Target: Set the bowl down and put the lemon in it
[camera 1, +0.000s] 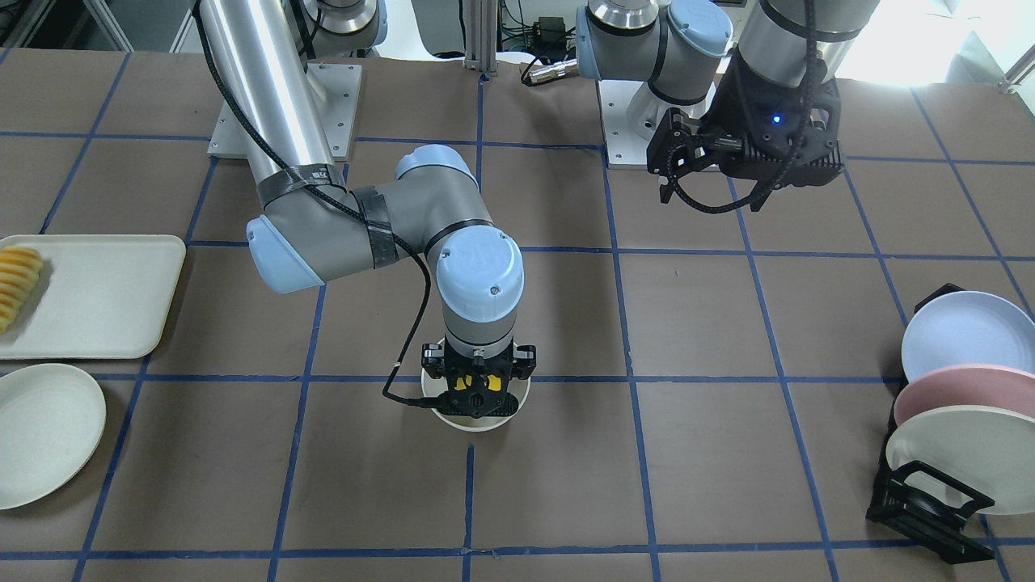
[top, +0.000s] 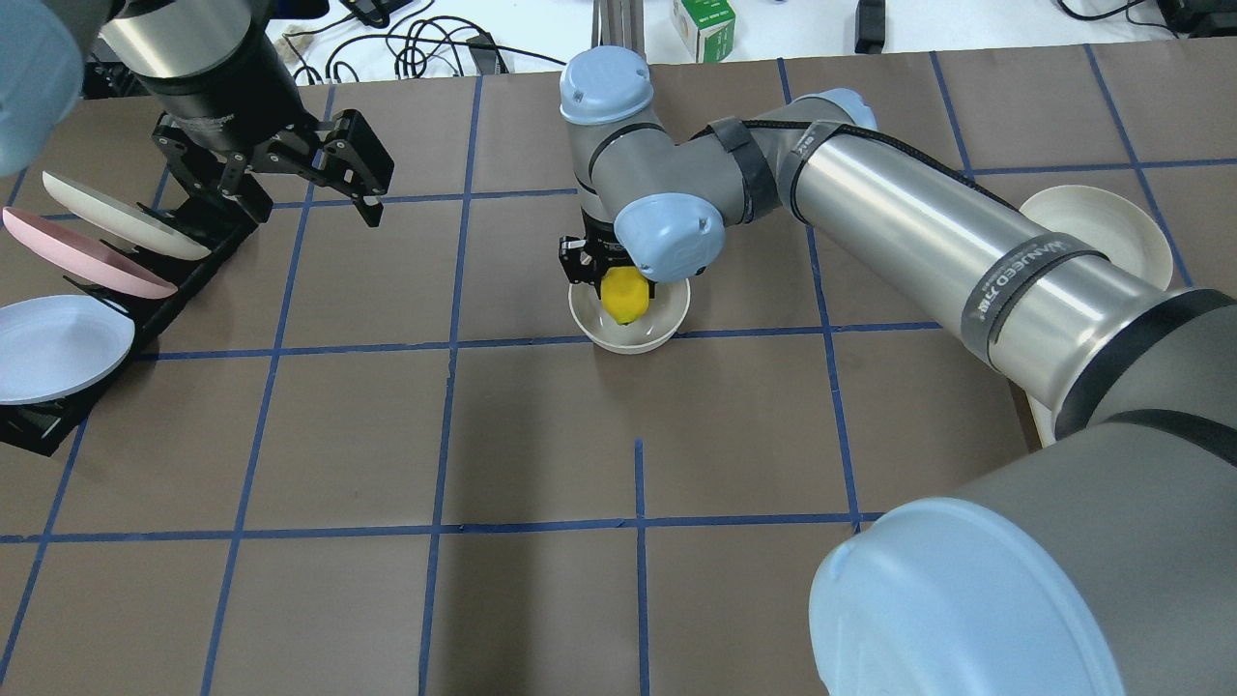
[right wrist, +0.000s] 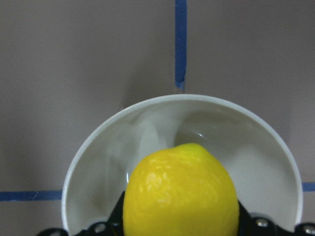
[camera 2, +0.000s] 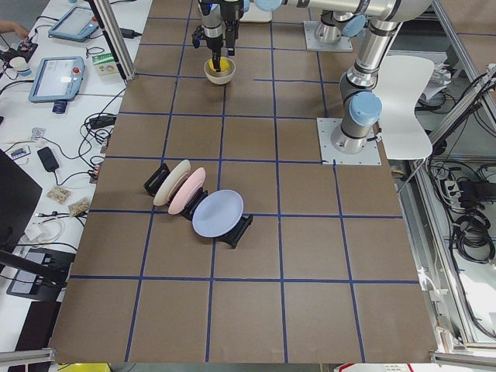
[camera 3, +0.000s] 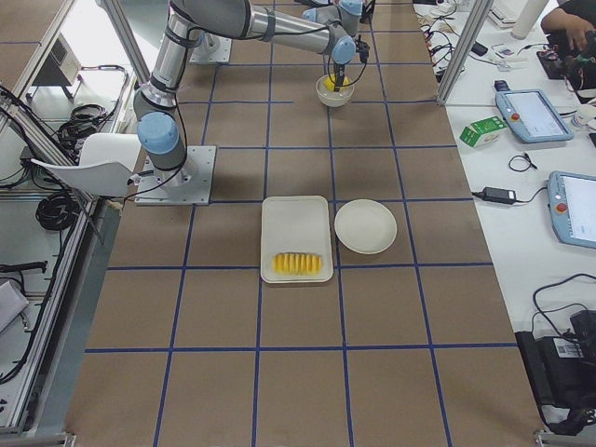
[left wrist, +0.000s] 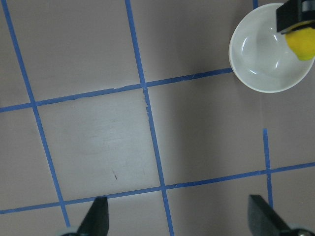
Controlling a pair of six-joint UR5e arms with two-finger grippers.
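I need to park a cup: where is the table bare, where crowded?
Bare: the wide stretch between bowl and plate rack, and the one between bowl and tray. Crowded: the bowl itself, where the right pincer holds the lemon, and tray beside flat plate.

The mouth of the bowl [top: 661,327] is mostly closed off from above. The right gripper [camera 1: 477,386] hangs straight down over it, the lemon [top: 624,296] clamped between its fingers. The right arm [top: 928,242] slants in from the robot's right and overhangs the surface [top: 541,435] on that side of the bowl. Low around the bowl, bare brown surface lies on every side. The left gripper [left wrist: 179,219] hangs high, fingers spread wide, over bare squares between the bowl and the plate rack [camera 1: 922,508]. The rack stands well apart, at the robot's left edge. The tray [camera 1: 105,299] and the flat plate [camera 1: 44,432] lie well apart at the opposite edge.
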